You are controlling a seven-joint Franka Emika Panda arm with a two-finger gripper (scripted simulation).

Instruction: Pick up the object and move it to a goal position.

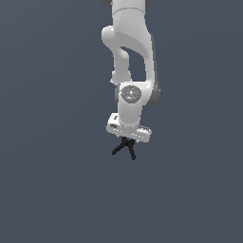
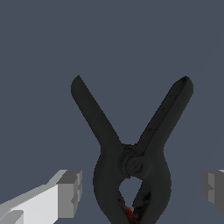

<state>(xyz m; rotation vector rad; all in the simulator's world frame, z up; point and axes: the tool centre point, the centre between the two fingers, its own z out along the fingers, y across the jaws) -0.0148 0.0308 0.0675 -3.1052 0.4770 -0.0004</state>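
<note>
One white Panda arm [image 1: 128, 57] reaches straight down, white gripper [image 1: 127, 138] directly above small black spring clamp with two splayed legs [image 1: 124, 147]. Wrist view alone shows grey fingertips [image 2: 70, 193] wide apart either side of clamp [image 2: 131, 153], not touching; red spot between clamp jaws.

no readable text, no labels, no brands, no numbers in either view

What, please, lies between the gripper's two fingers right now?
The black clamp sits between the gripper's open fingers, touching neither, as the wrist view shows.
</note>
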